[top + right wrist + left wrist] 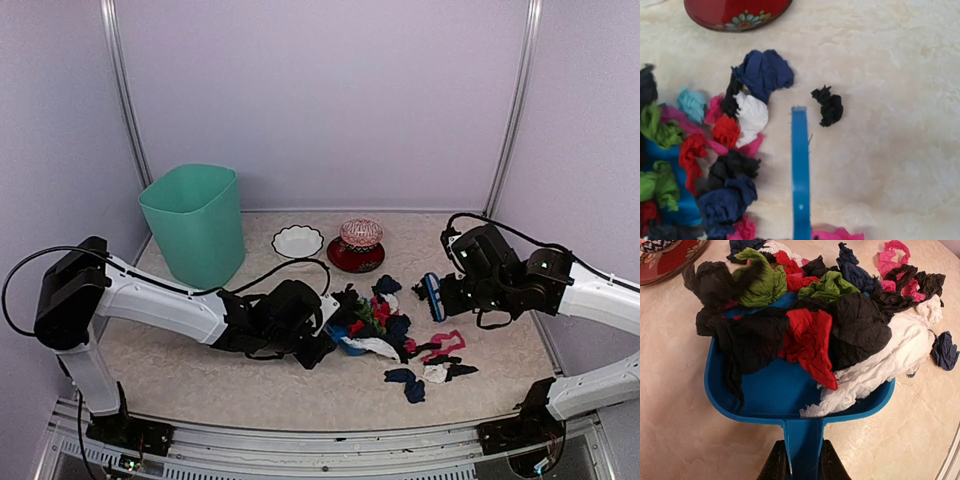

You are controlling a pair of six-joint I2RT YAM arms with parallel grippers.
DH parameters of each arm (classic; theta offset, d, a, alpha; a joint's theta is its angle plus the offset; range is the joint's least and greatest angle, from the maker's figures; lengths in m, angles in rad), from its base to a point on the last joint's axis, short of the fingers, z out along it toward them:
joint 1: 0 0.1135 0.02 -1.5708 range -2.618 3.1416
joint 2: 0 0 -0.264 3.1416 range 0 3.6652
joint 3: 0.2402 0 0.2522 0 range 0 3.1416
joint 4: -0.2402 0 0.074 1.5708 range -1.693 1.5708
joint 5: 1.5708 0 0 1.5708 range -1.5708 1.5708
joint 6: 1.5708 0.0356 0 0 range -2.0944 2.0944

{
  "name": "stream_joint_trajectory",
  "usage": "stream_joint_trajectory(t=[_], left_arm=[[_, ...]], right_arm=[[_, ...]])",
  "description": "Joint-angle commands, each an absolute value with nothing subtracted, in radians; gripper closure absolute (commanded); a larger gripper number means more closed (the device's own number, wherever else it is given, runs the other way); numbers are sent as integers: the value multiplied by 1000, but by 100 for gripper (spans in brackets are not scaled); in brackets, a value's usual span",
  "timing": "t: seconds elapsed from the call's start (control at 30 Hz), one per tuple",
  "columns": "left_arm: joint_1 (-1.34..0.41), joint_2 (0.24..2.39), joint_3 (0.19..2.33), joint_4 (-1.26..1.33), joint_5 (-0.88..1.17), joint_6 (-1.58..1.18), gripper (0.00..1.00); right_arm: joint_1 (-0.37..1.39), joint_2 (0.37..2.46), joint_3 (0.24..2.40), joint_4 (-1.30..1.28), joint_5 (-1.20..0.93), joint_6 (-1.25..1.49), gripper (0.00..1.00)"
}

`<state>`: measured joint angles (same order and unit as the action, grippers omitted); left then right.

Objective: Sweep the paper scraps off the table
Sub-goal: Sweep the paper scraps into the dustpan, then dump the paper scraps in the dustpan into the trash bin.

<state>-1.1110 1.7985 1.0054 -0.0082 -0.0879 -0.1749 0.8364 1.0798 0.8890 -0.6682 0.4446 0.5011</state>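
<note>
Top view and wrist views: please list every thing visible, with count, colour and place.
table: one, beige marbled; beneath everything
dustpan: one, blue; centre
paper scraps: many, mostly black, also red, green, white, pink, blue; heaped in dustpan, loose beside it
brush: one, blue; right of heap
bin: one, green; far left
bowl: one, white; far centre
dish: one, red; beside bowl, patterned thing on it
left claw: one, black; shut on dustpan handle
right claw: one, black; shut on brush
</note>
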Motion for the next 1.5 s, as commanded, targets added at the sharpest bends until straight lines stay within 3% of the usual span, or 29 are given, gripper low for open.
stream_joint_trajectory(t=[0.0,0.73,1.07,1.47], left_arm=[[-1102,1715,978,39,-129,-187,100],[-1095,1430,908,-53,-319,-172,100],[-1045,1328,984,-218,-406,-160,100],[-885,1270,1154,-374,-374,-145,100]], right_arm=[[822,1047,874,-630,444,519,100],[814,1002,831,-567,472,544,100],[813,1023,833,-527,456,526,100],[813,1046,841,-506,447,513,100]])
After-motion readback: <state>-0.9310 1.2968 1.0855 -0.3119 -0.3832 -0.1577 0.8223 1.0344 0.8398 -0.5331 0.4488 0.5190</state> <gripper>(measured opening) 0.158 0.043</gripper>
